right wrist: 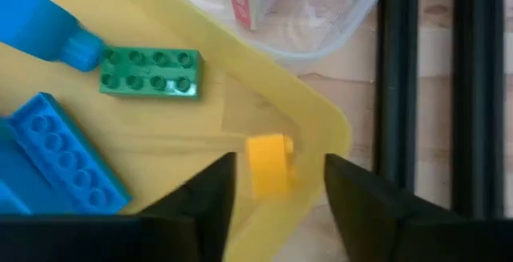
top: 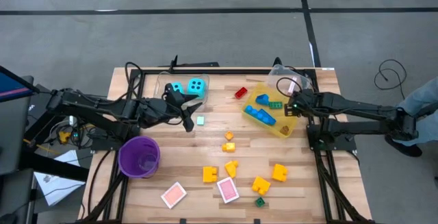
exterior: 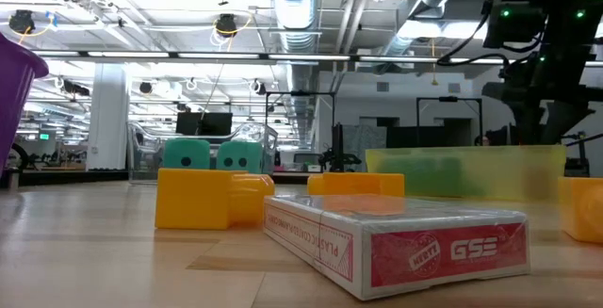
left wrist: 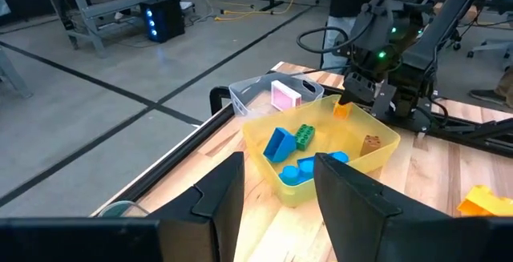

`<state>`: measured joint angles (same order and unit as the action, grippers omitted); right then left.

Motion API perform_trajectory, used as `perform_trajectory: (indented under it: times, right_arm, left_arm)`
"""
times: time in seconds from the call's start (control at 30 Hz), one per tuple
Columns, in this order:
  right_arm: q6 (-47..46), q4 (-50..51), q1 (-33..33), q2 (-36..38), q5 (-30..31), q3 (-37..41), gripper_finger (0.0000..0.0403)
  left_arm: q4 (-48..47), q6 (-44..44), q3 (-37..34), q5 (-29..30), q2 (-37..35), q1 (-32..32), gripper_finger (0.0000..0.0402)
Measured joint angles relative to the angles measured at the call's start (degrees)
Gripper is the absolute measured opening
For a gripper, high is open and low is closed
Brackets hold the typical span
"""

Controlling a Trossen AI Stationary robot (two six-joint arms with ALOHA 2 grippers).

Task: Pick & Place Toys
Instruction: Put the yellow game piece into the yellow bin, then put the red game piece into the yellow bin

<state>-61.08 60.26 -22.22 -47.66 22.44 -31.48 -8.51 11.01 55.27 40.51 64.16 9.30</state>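
While the right gripper [right wrist: 272, 183] hangs with wide fingers over the yellow bin [top: 293, 126], at 2 o'clock on the table, a yellow brick [right wrist: 269, 163] lies just under it, so the placing step seems finished and the next move calls for fetching another brick, as the left gripper [top: 191, 112], only partly open, waits near the cyan dice [top: 197, 85].

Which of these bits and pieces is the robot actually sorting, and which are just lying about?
Part of the job:
- loose yellow bricks
- red brick
- blue bricks and green brick, already in the yellow bin
- cyan dice
- pink cards
- right gripper, open over a yellow brick

Just lying about:
- purple cup
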Motion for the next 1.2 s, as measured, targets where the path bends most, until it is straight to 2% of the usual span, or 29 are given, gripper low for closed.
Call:
perform_trajectory:
  times: [0.1, 0.2, 0.6, 0.77, 1.0, 1.2]
  right_arm:
    - [-0.38, -1.1, 0.01, 0.0, 0.04, 0.0, 0.022]
    - [-0.48, -1.53, -0.02, 0.0, 0.11, 0.0, 0.024]
    - [-4.64, -2.54, 2.84, 5.71, 0.09, -0.02, 0.0247]
    - [-5.59, -3.05, 4.25, 9.51, 0.09, -0.02, 0.0248]
    - [-5.57, -4.14, 4.68, 15.64, 0.11, -0.04, 0.0248]
    - [-5.57, -6.16, 4.49, 19.97, 0.13, -0.04, 0.0248]
  left_arm:
    - [0.02, 0.02, 0.0, 0.0, 0.02, 0.0, 0.0145]
    - [0.01, 0.04, 0.0, 0.0, 0.0, 0.0, 0.0145]
    - [0.17, 1.48, 0.0, 0.0, 0.0, 0.0, 0.0145]
    - [4.67, -1.72, 0.0, -0.04, 0.02, 0.0, 0.0148]
    - [16.81, -12.15, 0.09, -0.02, 2.26, -0.8, 0.0188]
    - [23.39, -12.05, 1.71, -1.99, 8.34, -5.25, 0.024]
